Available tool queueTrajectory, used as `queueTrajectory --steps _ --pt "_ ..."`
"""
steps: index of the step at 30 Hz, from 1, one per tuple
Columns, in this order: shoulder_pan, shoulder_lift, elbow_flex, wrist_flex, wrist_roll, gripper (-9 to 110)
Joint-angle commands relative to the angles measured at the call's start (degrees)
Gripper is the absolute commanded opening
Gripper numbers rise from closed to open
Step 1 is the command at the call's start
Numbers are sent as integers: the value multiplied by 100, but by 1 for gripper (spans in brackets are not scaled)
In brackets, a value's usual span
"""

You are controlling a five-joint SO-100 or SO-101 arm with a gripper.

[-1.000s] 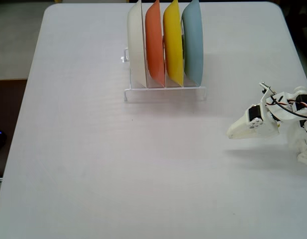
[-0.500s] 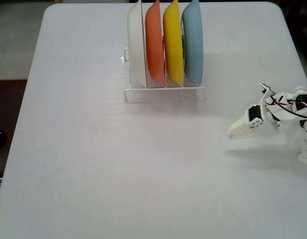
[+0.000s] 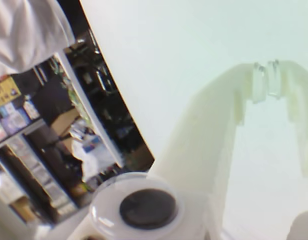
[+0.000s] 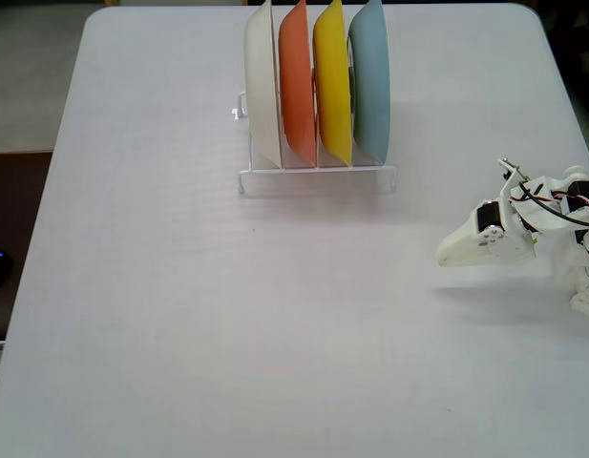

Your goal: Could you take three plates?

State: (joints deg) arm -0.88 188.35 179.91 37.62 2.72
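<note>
— Starting at the gripper [image 3: 266,80]: how does it stand?

— In the wrist view its two white fingers [image 3: 203,125] meet at the tips, so the jaws are closed with nothing between them. Beneath them is only the pale table [image 3: 193,45].

— And in the fixed view?

— There the gripper [image 4: 445,256] sits low over the table [image 4: 179,334] at the right edge of the picture, its pointed end facing left, with the arm [image 4: 561,205] and its dark wires bunched behind it. Its shadow lies on the table just under it.

— Where are the plates from there?

— Up and to the left of the gripper, well apart from it. Four plates stand on edge in a white wire rack [image 4: 318,176], side by side, each in its own slot. Nearest the gripper is the light blue plate [image 4: 372,86]. Just beyond that comes the yellow plate [image 4: 332,81], then the orange plate [image 4: 296,81]. Farthest from the gripper is the cream-white plate [image 4: 262,86].

— Does the gripper touch any of them?

— No. Bare table lies between it and the rack.

— Anything else past the table?

— In the wrist view, to the left of the fingers and beyond the table's edge, there are cluttered shelves [image 3: 39,150], too blurred to read.
</note>
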Motion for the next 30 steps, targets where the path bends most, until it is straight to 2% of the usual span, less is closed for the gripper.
queueTrajectory --steps 1,10,16,25,30 --pt "9 132 -466 -70 -18 0" --pt "457 -79 -2355 -510 -879 -1" --pt "1143 -1494 -4236 35 -1178 0" --pt "2303 -3524 -6451 422 -2610 0" --pt "2698 -4447 -7198 448 -3120 7"
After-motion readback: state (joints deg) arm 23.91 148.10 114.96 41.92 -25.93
